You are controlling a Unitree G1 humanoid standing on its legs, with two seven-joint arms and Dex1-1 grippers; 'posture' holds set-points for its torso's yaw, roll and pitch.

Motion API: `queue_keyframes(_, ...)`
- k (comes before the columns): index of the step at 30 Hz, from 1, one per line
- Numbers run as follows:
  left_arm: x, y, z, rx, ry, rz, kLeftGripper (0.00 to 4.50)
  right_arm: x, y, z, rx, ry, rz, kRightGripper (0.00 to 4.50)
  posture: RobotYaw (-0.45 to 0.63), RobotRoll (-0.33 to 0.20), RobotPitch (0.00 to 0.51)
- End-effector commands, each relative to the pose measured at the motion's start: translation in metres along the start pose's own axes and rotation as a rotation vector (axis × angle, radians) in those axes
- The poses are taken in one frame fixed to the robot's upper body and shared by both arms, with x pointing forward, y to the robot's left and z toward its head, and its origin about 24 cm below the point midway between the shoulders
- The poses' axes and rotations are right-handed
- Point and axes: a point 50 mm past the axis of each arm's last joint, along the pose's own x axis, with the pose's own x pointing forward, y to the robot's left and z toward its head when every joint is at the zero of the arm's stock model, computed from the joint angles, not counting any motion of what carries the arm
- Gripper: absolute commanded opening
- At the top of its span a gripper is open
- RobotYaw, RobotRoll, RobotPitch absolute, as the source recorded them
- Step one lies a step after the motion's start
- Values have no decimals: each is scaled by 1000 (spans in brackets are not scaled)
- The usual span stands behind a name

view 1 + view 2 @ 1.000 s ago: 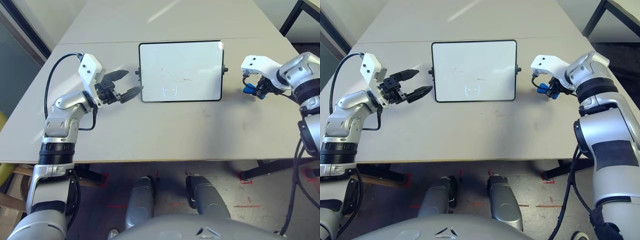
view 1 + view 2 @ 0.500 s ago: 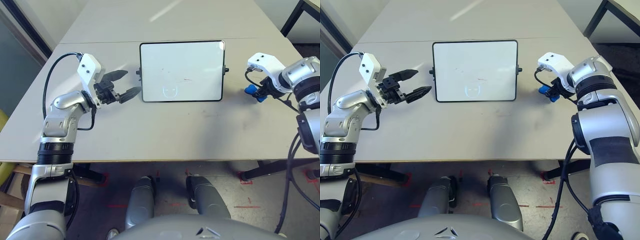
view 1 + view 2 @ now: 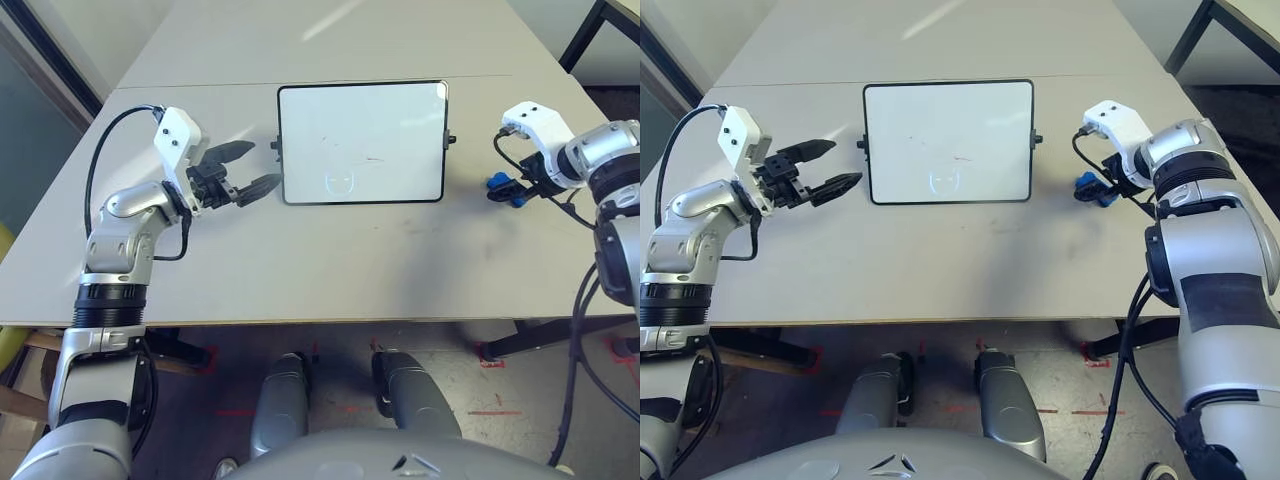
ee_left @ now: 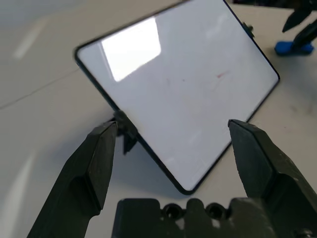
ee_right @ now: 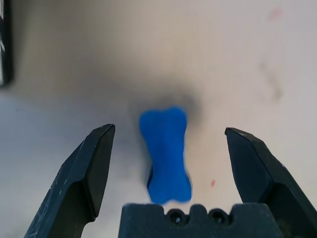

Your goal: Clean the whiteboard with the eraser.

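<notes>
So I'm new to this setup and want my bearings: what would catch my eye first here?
The whiteboard stands tilted mid-table, bearing only faint marks. To its right the bright blue eraser lies on the table between the spread fingers of the right claw, loose and ungripped. Left of the board, the left claw hovers open, its fingers toward the board's edge.

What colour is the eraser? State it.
Bright blue; the eraser shows best in the right wrist view.
</notes>
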Motion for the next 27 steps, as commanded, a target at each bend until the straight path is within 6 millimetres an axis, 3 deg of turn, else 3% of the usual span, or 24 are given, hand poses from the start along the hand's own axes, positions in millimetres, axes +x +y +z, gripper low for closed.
queue_keyframes(1, -8, 9, 10, -13, -65, 100, 4500, -4, -6, 5, 3, -163, -46, 4465, -79, 0, 130)
queue_keyframes(6, -33, 37, 0, -44, -58, 489, 4500, -8, -8, 7, 82, -492, -100, 4465, -63, 0, 153)
queue_keyframes(12, -61, 56, -26, -75, 38, 845, 4500, -2, -9, -16, 225, -623, -176, 4465, -44, 0, 174)
queue_keyframes(18, -77, 63, -38, -77, 78, 957, 4500, 3, -9, -38, 335, -705, -265, 4465, -46, 0, 184)
queue_keyframes(27, -78, 75, -38, -72, 80, 1003, 4500, 4, -10, -47, 356, -742, -315, 4465, -56, 0, 180)
